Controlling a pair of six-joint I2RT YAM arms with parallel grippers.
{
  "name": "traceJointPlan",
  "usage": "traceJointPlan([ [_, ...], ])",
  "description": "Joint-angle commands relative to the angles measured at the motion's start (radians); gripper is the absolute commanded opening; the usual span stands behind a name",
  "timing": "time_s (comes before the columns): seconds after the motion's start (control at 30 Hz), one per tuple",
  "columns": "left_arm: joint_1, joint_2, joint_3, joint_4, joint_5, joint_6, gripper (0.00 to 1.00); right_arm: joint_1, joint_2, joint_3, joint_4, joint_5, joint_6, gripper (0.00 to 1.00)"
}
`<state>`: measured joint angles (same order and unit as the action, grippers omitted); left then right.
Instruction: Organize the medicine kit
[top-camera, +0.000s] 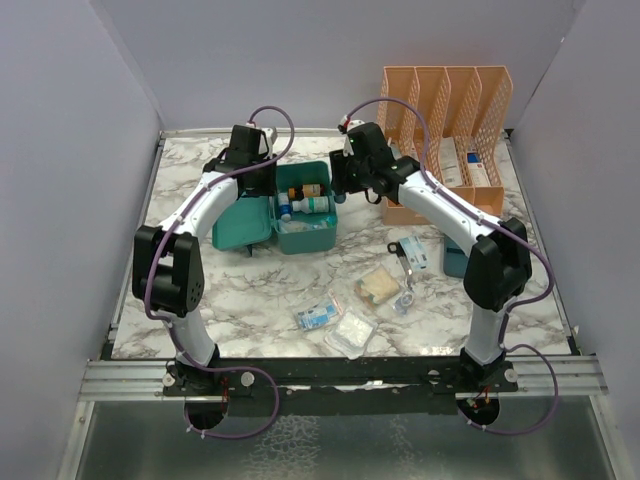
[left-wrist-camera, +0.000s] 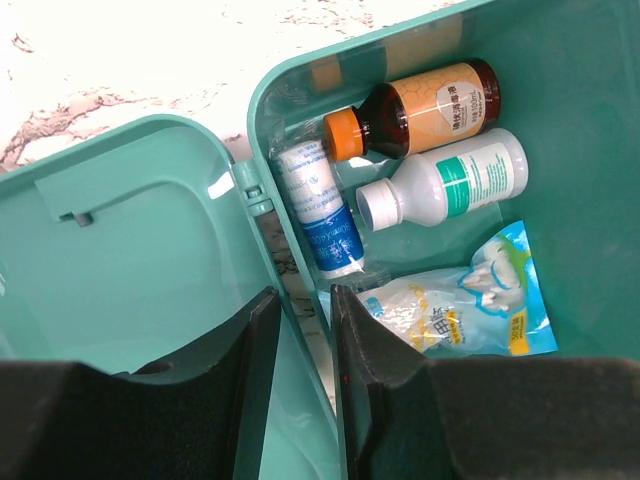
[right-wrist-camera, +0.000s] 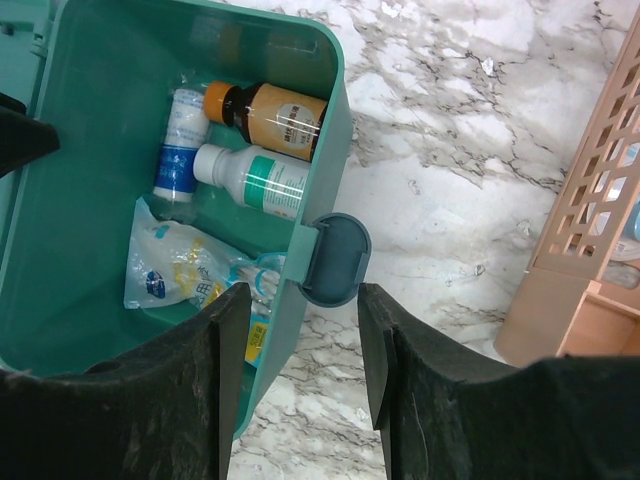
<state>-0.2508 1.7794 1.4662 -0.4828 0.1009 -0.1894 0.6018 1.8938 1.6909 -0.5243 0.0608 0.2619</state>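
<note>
White marble table (top-camera: 255, 292), plain lilac walls (top-camera: 60, 150), open medicine kit (top-camera: 300, 241)

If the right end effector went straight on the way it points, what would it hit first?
The medicine kit's front wall. The right end effector straddles it with open jaws, and the grey-blue latch sits just ahead. Rim or latch would likely come first, though depth is hard to judge.

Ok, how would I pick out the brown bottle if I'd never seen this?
Find the open teal medicine kit toward the back of the marble table. Inside, along its far wall, lies the brown bottle: the only dark one, orange-capped, next to a white bottle.
</note>
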Motion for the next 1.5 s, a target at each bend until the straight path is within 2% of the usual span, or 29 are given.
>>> traceJointPlan([
  [0.0, -0.005, 0.017, 0.05, 0.003, 0.038, 0.071, 0.29, -0.008, -0.036, -0.011, 0.009, 0.029, 0.014, 0.47],
  [0.17, -0.005, 0.034, 0.06, 0.003, 0.07, 0.095, 0.25, -0.008, -0.037, -0.013, 0.008, 0.03, 0.013, 0.46],
  [0.53, -0.005, 0.016, 0.032, 0.005, 0.137, 0.212, 0.28, -0.015, -0.035, -0.025, 0.0, -0.001, 0.043, 0.46],
  [0.7, -0.004, 0.004, 0.014, 0.011, 0.187, 0.284, 0.28, -0.026, 0.024, 0.04, -0.013, -0.059, 0.094, 0.46],
  [0.83, -0.004, -0.001, 0.01, 0.012, 0.231, 0.296, 0.28, -0.032, 0.117, 0.137, -0.052, -0.044, 0.144, 0.44],
  [1.07, -0.004, 0.004, 0.028, 0.013, 0.276, 0.295, 0.29, -0.042, 0.21, 0.222, -0.092, -0.061, 0.12, 0.4],
  [1.27, -0.004, 0.025, 0.062, 0.013, 0.238, 0.247, 0.31, -0.042, 0.142, 0.09, -0.111, -0.102, 0.131, 0.34],
  [1.47, -0.005, 0.073, 0.129, -0.005, 0.201, 0.198, 0.34, -0.042, 0.035, -0.064, -0.093, -0.271, 0.145, 0.29],
])
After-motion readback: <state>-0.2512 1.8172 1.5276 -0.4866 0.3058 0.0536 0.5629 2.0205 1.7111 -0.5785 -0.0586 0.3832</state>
